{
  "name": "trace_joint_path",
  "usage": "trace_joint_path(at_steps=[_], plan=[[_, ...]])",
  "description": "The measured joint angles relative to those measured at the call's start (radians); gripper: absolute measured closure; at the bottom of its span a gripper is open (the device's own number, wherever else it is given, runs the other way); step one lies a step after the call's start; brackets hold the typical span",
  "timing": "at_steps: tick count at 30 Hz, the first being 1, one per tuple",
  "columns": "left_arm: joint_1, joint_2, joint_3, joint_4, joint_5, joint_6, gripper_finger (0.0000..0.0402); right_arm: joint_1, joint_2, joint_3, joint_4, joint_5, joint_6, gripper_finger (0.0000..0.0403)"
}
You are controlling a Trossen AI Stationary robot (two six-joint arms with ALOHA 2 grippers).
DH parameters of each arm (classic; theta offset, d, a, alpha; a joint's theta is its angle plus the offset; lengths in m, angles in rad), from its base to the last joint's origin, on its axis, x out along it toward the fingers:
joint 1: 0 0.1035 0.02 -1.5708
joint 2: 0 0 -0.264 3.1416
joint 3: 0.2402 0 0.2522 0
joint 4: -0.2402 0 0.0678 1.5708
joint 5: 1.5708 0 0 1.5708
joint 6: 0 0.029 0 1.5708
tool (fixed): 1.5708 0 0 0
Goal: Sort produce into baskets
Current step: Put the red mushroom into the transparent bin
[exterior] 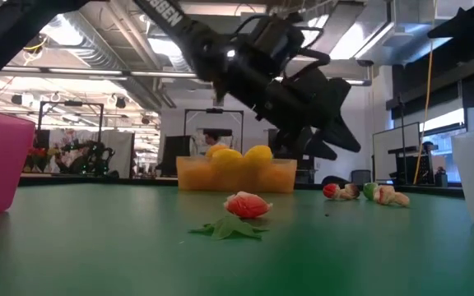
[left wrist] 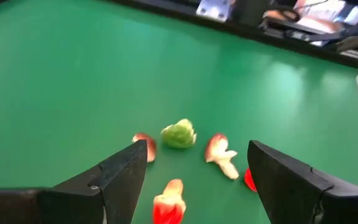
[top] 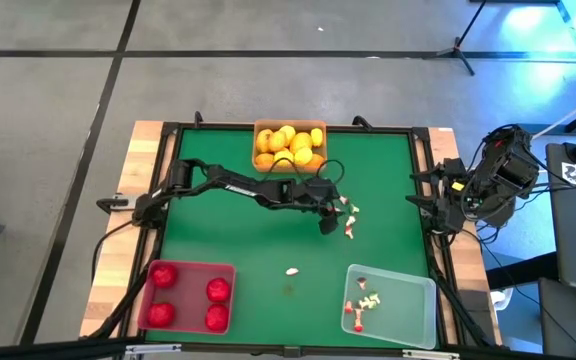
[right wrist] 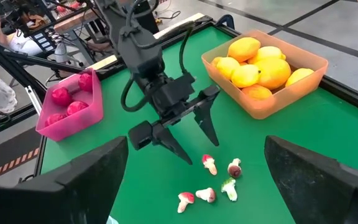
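My left gripper (top: 330, 218) is open and empty, hovering above the mid-table just left of a small cluster of whitish-and-red bits (top: 350, 215). Its wrist view shows the bits lying on the mat between and beyond its fingers (left wrist: 123, 180): a green piece (left wrist: 179, 134), a whitish-red piece (left wrist: 221, 154) and a red piece (left wrist: 168, 202). One more bit (top: 293, 270) lies alone nearer the front, just behind a green leaf in the low view (exterior: 241, 205). My right gripper (top: 430, 200) is open and empty at the table's right edge.
The orange basket (top: 268, 128) with yellow fruits stands at the far middle. The red basket (top: 188, 268) with red fruits stands at the near left. The clear basket (top: 423, 285) with several bits stands at the near right. Bare green mat (top: 218, 230) lies between them.
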Motion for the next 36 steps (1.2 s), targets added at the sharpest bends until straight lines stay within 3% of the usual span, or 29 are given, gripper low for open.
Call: trace_joint_path(at_steps=[6, 12, 21, 36], plan=[[-0.001, 0.023, -0.108, 0.228, -0.021, 0.023, 0.0128, 0.000, 0.000, 0.000, 0.002, 0.000, 0.000, 0.0029], [-0.011, 0.135, -0.105, 0.402, -0.026, 0.010, 0.0128, 0.000, 0.000, 0.000, 0.003, 0.000, 0.000, 0.0029], [-0.015, 0.190, -0.099, 0.386, -0.047, -0.024, 0.0131, 0.000, 0.000, 0.000, 0.003, -0.019, -0.002, 0.0029], [-0.017, 0.195, -0.095, 0.356, -0.102, -0.091, 0.0266, 0.000, 0.000, 0.000, -0.005, -0.019, -0.004, 0.0029]])
